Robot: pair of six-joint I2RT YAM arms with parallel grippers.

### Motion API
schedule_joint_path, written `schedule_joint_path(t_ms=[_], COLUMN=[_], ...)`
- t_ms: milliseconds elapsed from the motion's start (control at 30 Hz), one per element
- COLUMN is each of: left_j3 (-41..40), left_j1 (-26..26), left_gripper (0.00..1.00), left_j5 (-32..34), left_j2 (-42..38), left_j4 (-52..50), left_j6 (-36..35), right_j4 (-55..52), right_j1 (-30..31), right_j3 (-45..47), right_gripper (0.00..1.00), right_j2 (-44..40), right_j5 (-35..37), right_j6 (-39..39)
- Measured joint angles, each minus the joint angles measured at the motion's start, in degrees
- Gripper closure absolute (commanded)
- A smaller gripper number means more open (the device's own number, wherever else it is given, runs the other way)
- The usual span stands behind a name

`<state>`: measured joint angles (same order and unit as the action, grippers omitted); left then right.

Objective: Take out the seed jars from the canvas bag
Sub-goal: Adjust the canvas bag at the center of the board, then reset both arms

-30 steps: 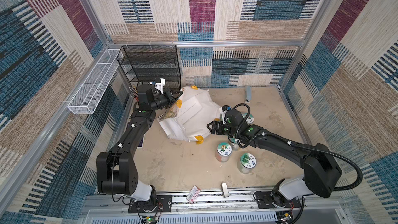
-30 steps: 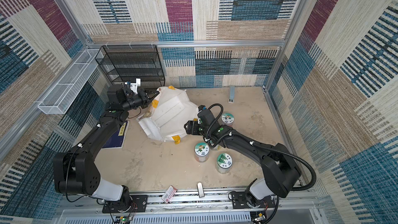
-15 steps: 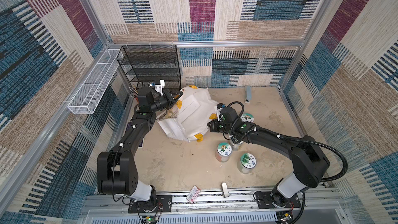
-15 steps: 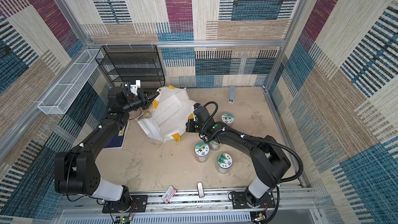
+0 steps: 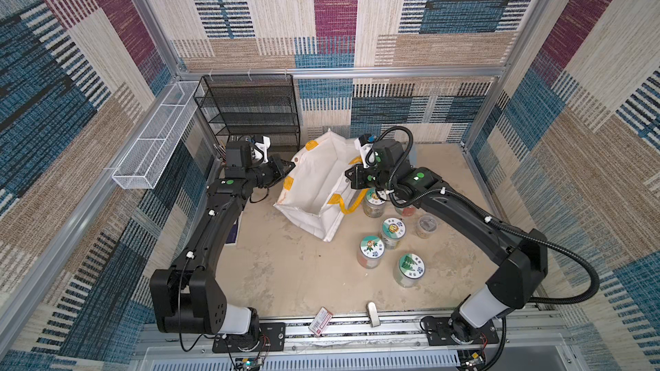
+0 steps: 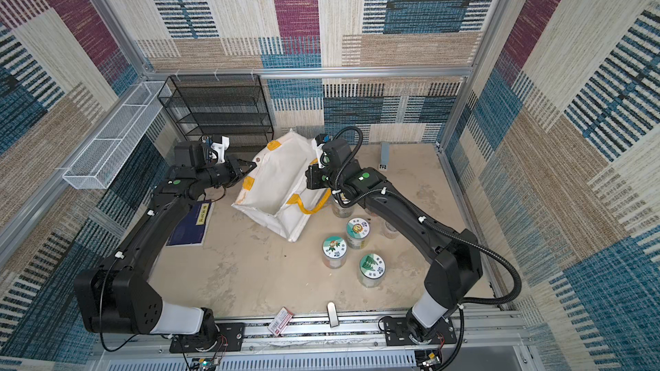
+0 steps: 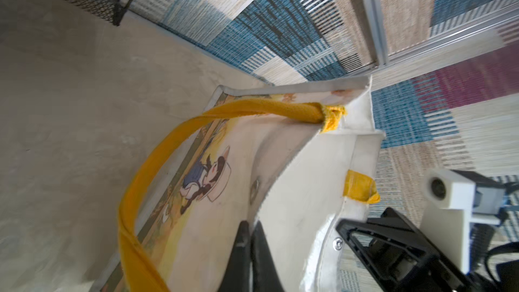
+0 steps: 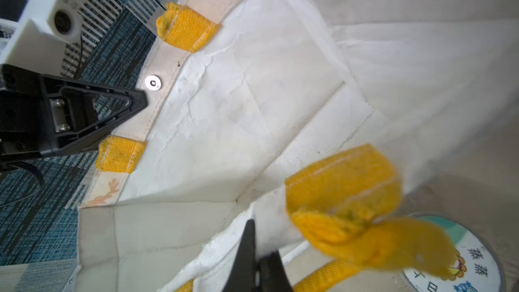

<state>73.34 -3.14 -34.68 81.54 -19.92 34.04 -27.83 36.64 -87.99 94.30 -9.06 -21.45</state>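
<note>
The white canvas bag (image 5: 318, 187) with yellow handles is held upright, its mouth held apart between my two grippers. In both top views my left gripper (image 5: 290, 165) (image 6: 252, 165) is shut on the bag's left rim, and the left wrist view shows the fabric pinched between its fingers (image 7: 243, 244). My right gripper (image 5: 348, 176) (image 8: 257, 251) is shut on the opposite rim beside a yellow handle tab (image 8: 342, 192). Only white lining shows inside the bag. Several seed jars (image 5: 392, 231) (image 6: 334, 251) stand on the table to the right of the bag, one small with a clear lid (image 5: 426, 224).
A black mesh shelf (image 5: 250, 112) stands at the back left, with a white wire basket (image 5: 157, 144) on the left wall. A blue booklet (image 6: 191, 223) lies under the left arm. A small red pack (image 5: 320, 320) and a metal piece (image 5: 371, 312) lie at the front edge.
My right gripper has moved from beside the jars up to the bag's right rim and shut on it, pulling the mouth wider. The left gripper has kept its hold.
</note>
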Motion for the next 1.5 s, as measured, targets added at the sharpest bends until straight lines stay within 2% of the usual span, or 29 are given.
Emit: schedule_joint_path(t_ms=[100, 167, 233, 333, 367, 433, 533, 700, 800, 833, 900, 967, 1100, 1200, 1333, 1500], left_j3=[-0.02, -0.04, -0.17, -0.22, -0.11, 0.98, 4.48, 9.51, 9.53, 8.48, 2.84, -5.77, -28.65, -42.21, -52.59, -55.89], left_j1=[-0.04, -0.02, -0.02, 0.00, 0.00, 0.09, 0.52, 1.68, 2.69, 2.75, 2.99, 2.99, 2.99, 3.02, 3.02, 3.13], left_gripper=[0.98, 0.90, 0.73, 0.40, 0.33, 0.21, 0.10, 0.09, 0.09, 0.09, 0.10, 0.10, 0.10, 0.12, 0.13, 0.09], left_j5=[3.04, 5.07, 6.43, 8.11, 8.92, 9.44, 10.67, 14.05, 18.53, 20.44, 25.90, 31.58, 43.39, 48.89, 52.28, 52.11], left_j2=[-1.38, -2.21, -2.80, -3.37, -3.67, -4.31, -4.85, -6.40, -10.38, -12.13, -17.35, -22.58, -31.61, -33.59, -29.59, -16.41], left_j4=[-5.53, -8.26, -10.34, -12.66, -13.49, -15.56, -17.97, -21.57, -22.29, -21.64, -18.27, -13.68, 0.70, 12.41, 27.71, 46.34], left_j6=[-2.73, -4.13, -5.44, -7.04, -7.26, -7.67, -9.07, -11.37, -12.33, -12.92, -13.90, -14.73, -15.13, -17.29, -21.53, -26.18], right_j4=[-1.57, -2.05, -2.16, -2.49, -2.40, -2.49, -2.91, -2.45, -0.02, 1.25, 5.79, 11.02, 20.31, 24.76, 29.16, 34.60], right_j1=[-0.48, -0.70, -1.03, -1.29, -1.36, -1.36, -1.68, -2.64, -3.48, -3.91, -5.16, -6.78, -11.80, -16.50, -21.14, -24.94], right_j3=[-0.02, -0.33, -1.27, -2.27, -2.67, -3.06, -4.85, -4.55, 1.14, 3.67, 10.54, 18.23, 33.00, 40.59, 47.32, 53.11], right_gripper=[0.89, 0.74, 0.59, 0.37, 0.33, 0.28, 0.27, 0.27, 0.27, 0.23, 0.15, 0.11, 0.09, 0.09, 0.09, 0.10], right_j2=[3.26, 5.01, 6.73, 7.28, 7.13, 6.32, 5.07, 2.16, -4.00, -6.80, -13.84, -20.70, -31.12, -35.12, -37.77, -38.10], right_j5=[-1.49, -1.92, -1.90, -1.90, -1.88, -1.86, -1.86, -0.85, 0.74, 1.55, 5.25, 10.38, 20.85, 26.60, 31.65, 34.88], right_j6=[1.09, 1.49, 2.05, 2.23, 2.32, 2.49, 2.69, 3.08, 3.06, 3.04, 3.08, 3.93, 6.08, 6.54, 6.99, 8.22])
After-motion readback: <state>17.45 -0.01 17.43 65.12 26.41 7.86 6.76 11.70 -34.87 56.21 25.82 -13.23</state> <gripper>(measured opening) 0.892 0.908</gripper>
